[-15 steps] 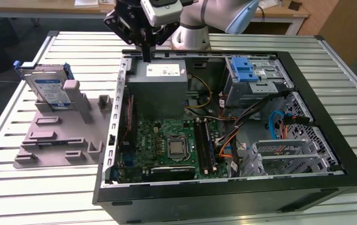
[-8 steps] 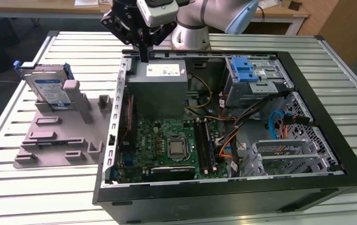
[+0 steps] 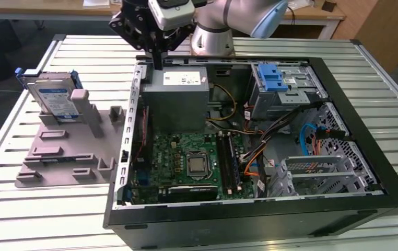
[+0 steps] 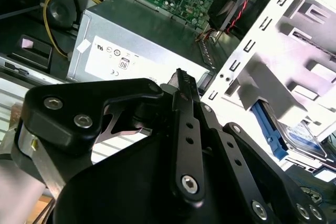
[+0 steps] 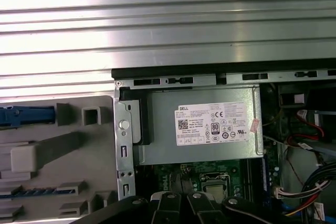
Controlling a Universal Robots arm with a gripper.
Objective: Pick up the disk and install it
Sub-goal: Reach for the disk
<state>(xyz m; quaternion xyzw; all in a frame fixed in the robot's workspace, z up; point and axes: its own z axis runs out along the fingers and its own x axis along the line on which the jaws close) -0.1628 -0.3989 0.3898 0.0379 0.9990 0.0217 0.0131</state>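
The disk (image 3: 51,98) stands on edge in a grey holder (image 3: 67,157) at the exterior view's left, silver with a white-and-blue label and a blue carrier around it. Its blue frame also shows in the second wrist view (image 4: 294,135) and the first wrist view (image 5: 26,115). My gripper (image 3: 159,65) hangs over the rear left corner of the open computer case (image 3: 255,222), right of the disk and apart from it. Its black fingers (image 4: 184,108) lie together with nothing between them, just above the grey power supply box (image 3: 176,99).
Inside the case lie the green motherboard (image 3: 185,162), loose cables (image 3: 303,141) and a grey drive cage with a blue latch (image 3: 277,78) at the far right corner. The case and holder rest on a slatted metal table (image 3: 59,219). A wooden desk stands behind.
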